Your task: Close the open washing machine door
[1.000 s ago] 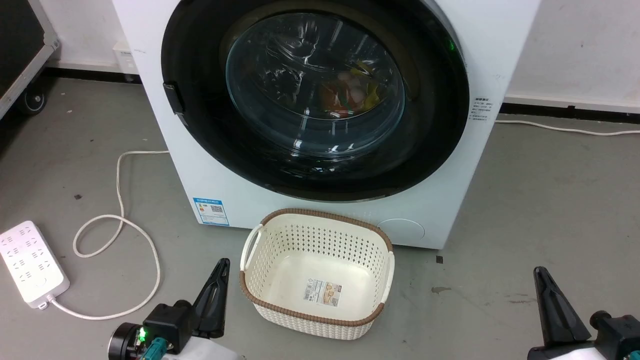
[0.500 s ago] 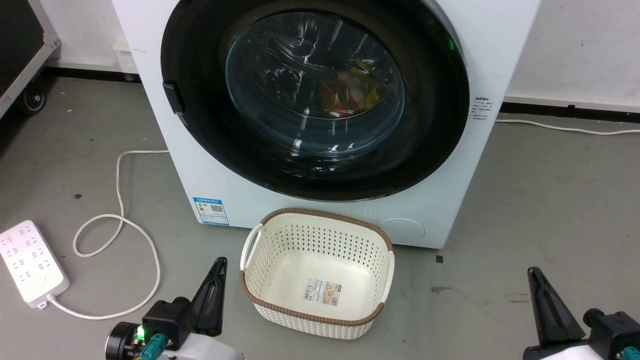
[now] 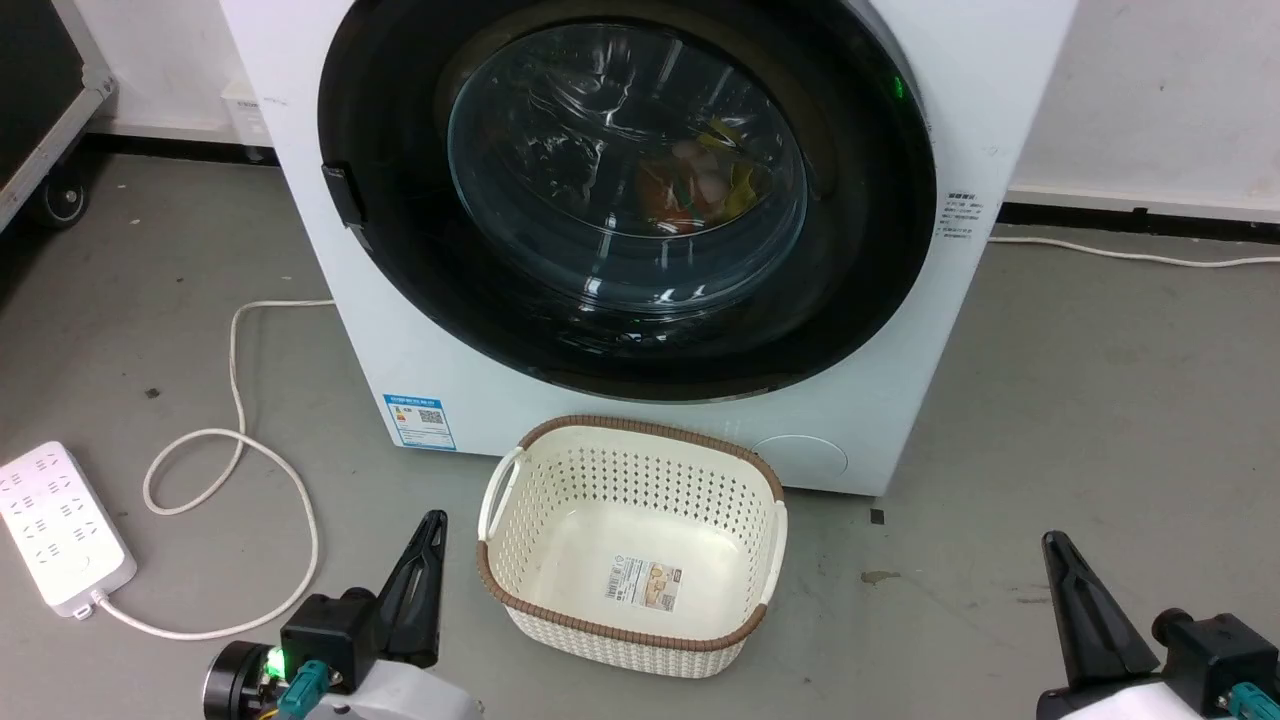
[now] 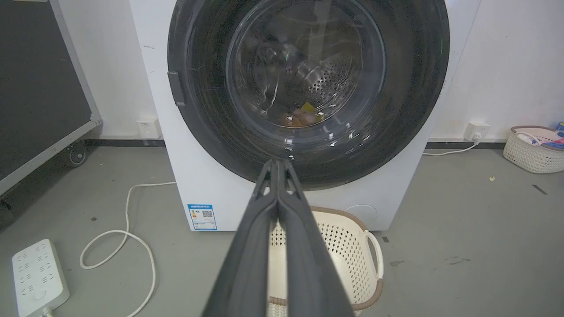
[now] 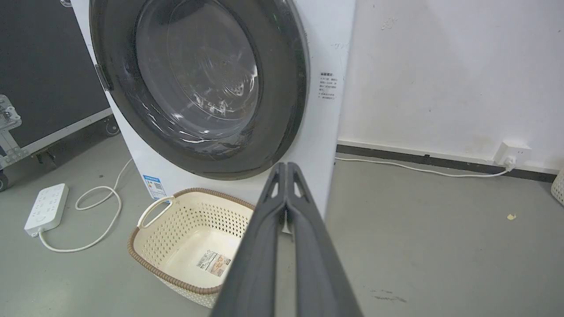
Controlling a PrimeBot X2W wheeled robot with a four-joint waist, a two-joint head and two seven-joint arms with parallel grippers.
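The washing machine door is a big round pane with a glossy black rim and a bulging glass centre. It lies flat against the front of the white washer, with no gap that I can make out. Coloured laundry shows through the glass. The door also appears in the left wrist view and the right wrist view. My left gripper is shut and empty, low over the floor, left of the basket. My right gripper is shut and empty at the lower right. Both are well short of the door.
An empty cream laundry basket stands on the floor right below the door. A white power strip and its looped cable lie to the left. A black wheeled case is at the far left, and another basket at the far right.
Both grippers have drifted a little to the left in the head view, and that view itself has shifted slightly. The door looks the same.
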